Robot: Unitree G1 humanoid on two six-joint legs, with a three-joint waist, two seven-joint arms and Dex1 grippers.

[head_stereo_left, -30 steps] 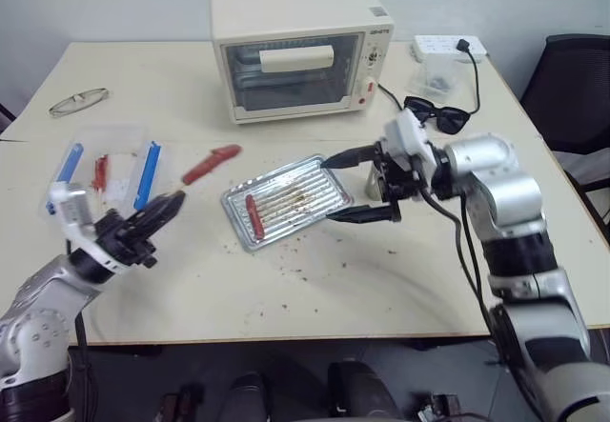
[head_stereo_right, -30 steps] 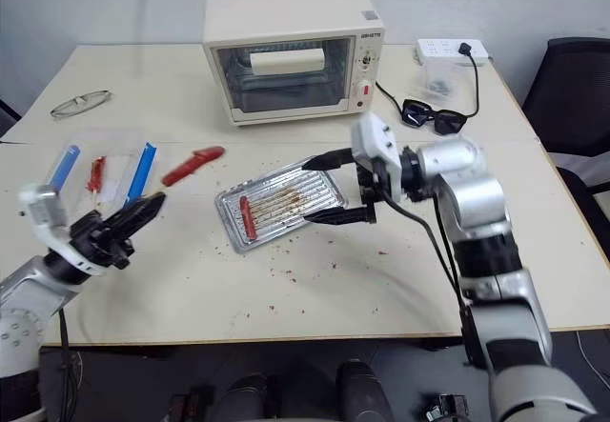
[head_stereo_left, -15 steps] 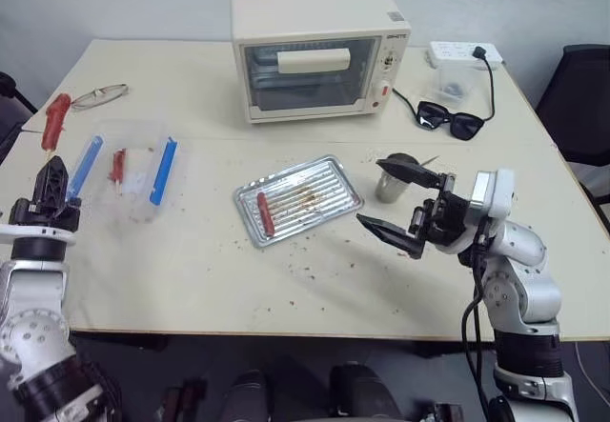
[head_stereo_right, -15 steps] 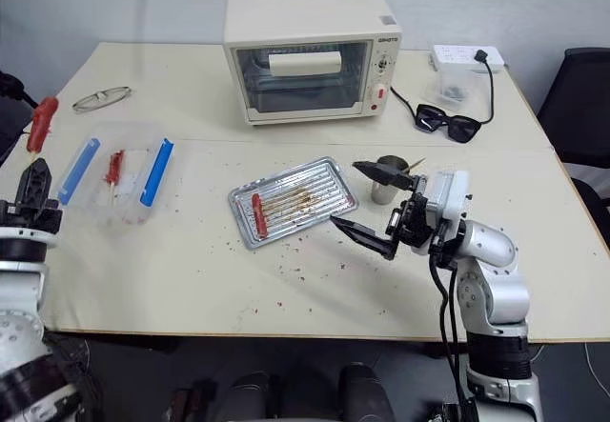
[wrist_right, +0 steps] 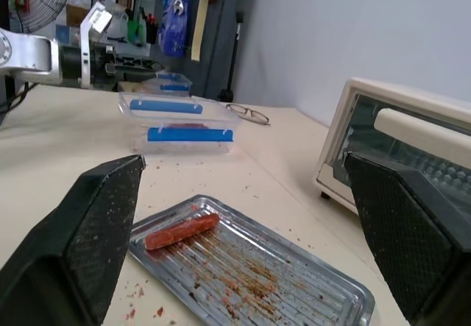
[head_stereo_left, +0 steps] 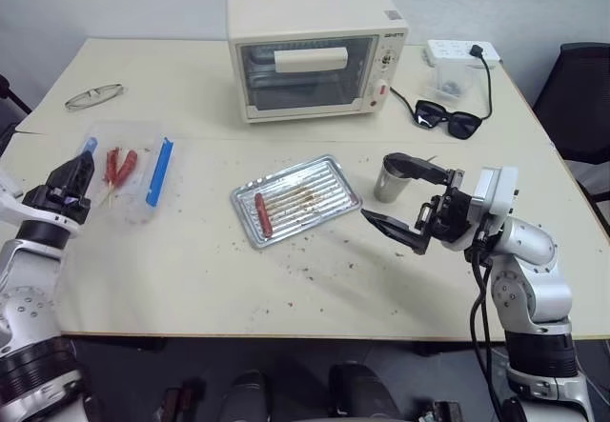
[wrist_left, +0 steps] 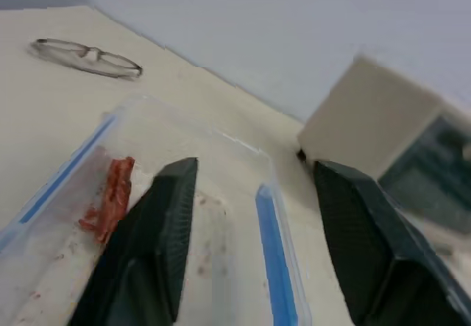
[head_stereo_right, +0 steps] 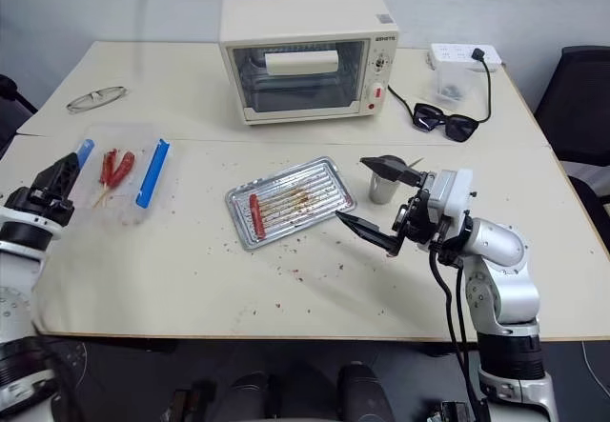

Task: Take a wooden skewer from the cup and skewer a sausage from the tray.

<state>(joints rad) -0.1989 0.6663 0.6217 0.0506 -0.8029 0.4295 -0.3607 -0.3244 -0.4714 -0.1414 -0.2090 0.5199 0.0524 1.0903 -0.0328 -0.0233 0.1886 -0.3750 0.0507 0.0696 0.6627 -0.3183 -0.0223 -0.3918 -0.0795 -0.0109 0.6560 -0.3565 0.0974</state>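
Right end effector (head_stereo_left: 396, 193) gaping empty just beside cup (head_stereo_left: 389, 180), skewers leaning toward it, nearer than empty, spread left end effector (wrist_left: 250, 215) over plastic box (head_stereo_left: 129, 170); sausage (head_stereo_left: 262, 214) crosswise in tray (head_stereo_left: 329, 174) on worktop (head_stereo_left: 286, 279).

Right arm (head_stereo_left: 529, 289): rounded silver-grey shells, stacked in segments at the right edge of the frame, with dark bands at the joints.
Right wrist block (head_stereo_left: 496, 196): a white, boxy housing just behind the gripper.
Right gripper (head_stereo_left: 396, 193): two long black fingers, tapering to points, on a black mount.
Cable (head_stereo_left: 479, 298): thin and black, looping down along the right arm's inner side.
Left arm (head_stereo_left: 29, 298): the same silver-grey casing, at the lower left, with a black ribbed collar near the bottom.
Left gripper (head_stereo_left: 74, 176): black fingers above a white band.
Finger surface (wrist_left: 165, 223): matte black with a fine woven texture, wedge-shaped.
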